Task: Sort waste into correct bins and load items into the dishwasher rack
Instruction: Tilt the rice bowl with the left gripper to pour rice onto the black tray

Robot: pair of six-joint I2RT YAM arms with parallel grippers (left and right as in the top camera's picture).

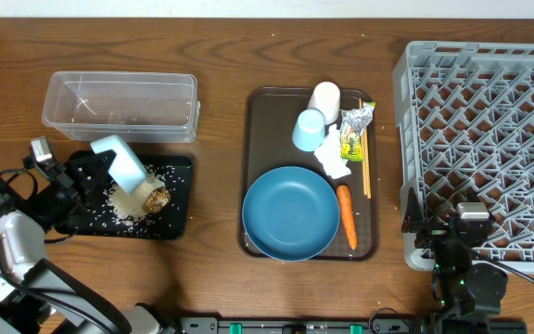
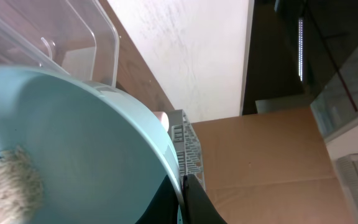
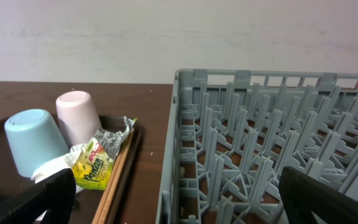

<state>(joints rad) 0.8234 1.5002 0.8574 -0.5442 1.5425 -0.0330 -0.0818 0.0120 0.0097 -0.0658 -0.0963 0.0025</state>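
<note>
Left of the big grey rack (image 1: 489, 111) and the wide-open, empty right gripper (image 1: 471, 223), over the black tray (image 1: 180, 219), the left gripper (image 1: 98, 167) pinches the tipped blue bowl (image 1: 122, 161), dumping rice (image 1: 121, 206); next the bowl likely needs carrying to the rack.

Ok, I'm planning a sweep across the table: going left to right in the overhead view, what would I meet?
Black tray → dark-blue plate → carrot → chopsticks → dishwasher rack. Left out: the light-blue bowl and clear tub, which overlap the black tray.
</note>
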